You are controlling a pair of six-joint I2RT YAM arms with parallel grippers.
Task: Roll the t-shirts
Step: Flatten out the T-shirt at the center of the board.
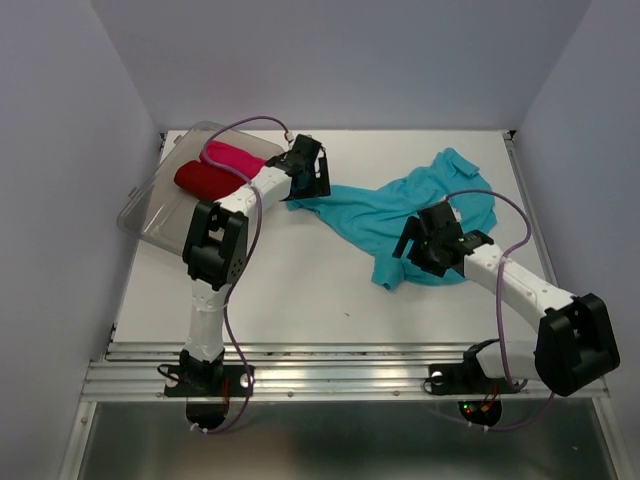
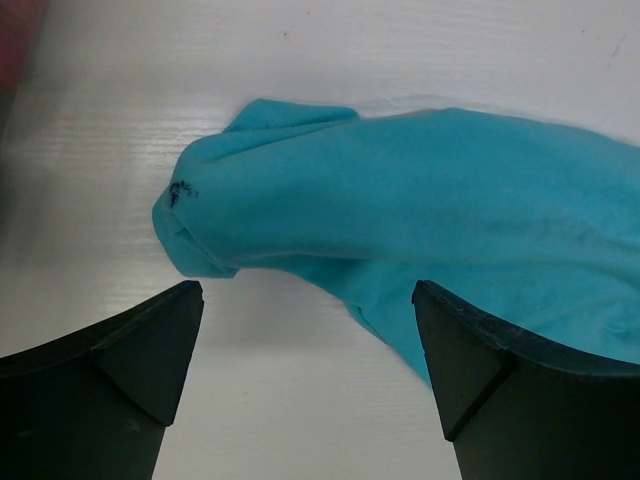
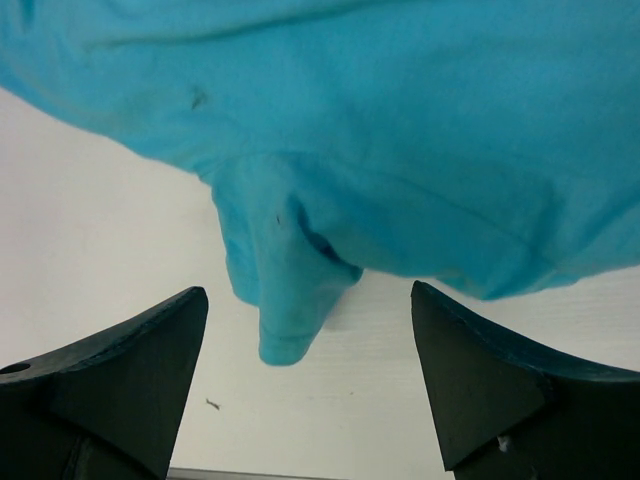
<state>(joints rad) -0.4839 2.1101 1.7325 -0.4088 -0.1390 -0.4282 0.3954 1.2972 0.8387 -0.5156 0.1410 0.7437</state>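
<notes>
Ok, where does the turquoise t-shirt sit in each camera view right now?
Top external: the turquoise t-shirt lies crumpled right of centre.
Left wrist: it fills the upper right, its bunched end pointing left.
Right wrist: it spans the top, a narrow flap hanging down at centre.
Shared landmark: the white table under it shows in all three.

The top view looks steeply down from above and behind the arm bases, far enough off to take in the whole surface (image 1: 300,290). Each wrist view looks out between its own tips, left pincer (image 2: 308,292) and right pincer (image 3: 310,292), close over the surface. All three share the turquoise shirt (image 1: 380,215): the left wrist sees its left end, the right wrist its near edge.
</notes>
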